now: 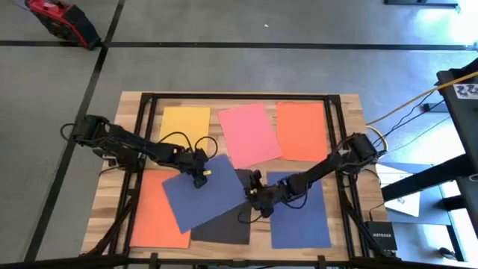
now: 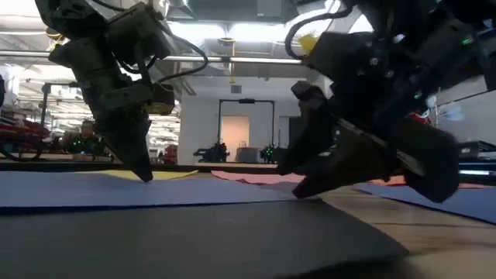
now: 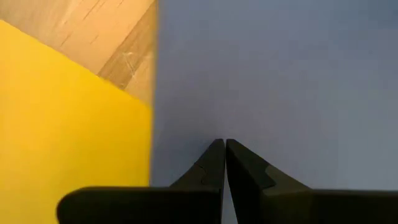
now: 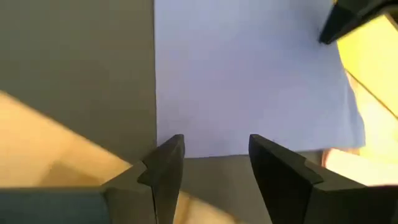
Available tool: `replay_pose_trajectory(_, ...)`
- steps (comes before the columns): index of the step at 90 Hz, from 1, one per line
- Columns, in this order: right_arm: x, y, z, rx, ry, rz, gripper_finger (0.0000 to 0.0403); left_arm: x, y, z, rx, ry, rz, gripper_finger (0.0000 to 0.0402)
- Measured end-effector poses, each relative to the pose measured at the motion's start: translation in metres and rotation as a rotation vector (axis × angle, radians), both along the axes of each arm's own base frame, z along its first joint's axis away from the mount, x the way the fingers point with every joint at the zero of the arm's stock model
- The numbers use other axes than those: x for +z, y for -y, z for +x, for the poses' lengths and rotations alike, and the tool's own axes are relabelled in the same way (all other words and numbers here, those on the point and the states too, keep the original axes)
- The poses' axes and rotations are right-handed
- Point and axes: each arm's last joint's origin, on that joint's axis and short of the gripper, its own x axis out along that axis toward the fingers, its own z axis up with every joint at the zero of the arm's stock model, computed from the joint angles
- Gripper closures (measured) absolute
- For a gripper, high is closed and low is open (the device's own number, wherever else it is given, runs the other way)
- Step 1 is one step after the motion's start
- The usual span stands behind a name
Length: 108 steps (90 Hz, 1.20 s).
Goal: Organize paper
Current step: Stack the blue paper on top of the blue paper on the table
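A dark blue paper sheet lies tilted at the table's middle, overlapping a black sheet and the near-left orange sheet. My left gripper is shut, its tips down on the blue sheet near the middle of its far edge. My right gripper is open and low at the blue sheet's right edge, its fingers over the black sheet. Yellow, pink and orange sheets lie flat along the far side. A second blue sheet lies near right. My left gripper presses its shut fingertips down on the blue sheet's top face, a little in from the edge beside the yellow sheet. The fingers slant down from the table's left, and the sheet lies flat under them. My right gripper: I cannot tell whether its open fingertips touch the black sheet.
A dark metal frame runs around the table's edges. Cables trail from both arms over the sheets. Bare wood shows between the black sheet and the near-right blue sheet.
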Motion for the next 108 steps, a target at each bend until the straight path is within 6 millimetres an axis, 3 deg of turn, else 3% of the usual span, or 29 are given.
replay_pose_trajectory(53, 0.015, -0.010, 0.008, 0.008, -0.059, -0.078, 0.0230, 0.001, 0.000, 0.001, -0.010, 0.009, 0.006, 0.0402)
replay_pose_trajectory(86, 0.013, -0.009, 0.006, -0.009, -0.088, -0.071, 0.0230, 0.025, 0.009, 0.021, -0.083, 0.102, 0.041, 0.0402)
replay_pose_trajectory(108, 0.012, -0.010, 0.004, 0.018, -0.128, -0.049, 0.0230, 0.007, 0.020, 0.024, -0.090, 0.035, 0.035, 0.0402)
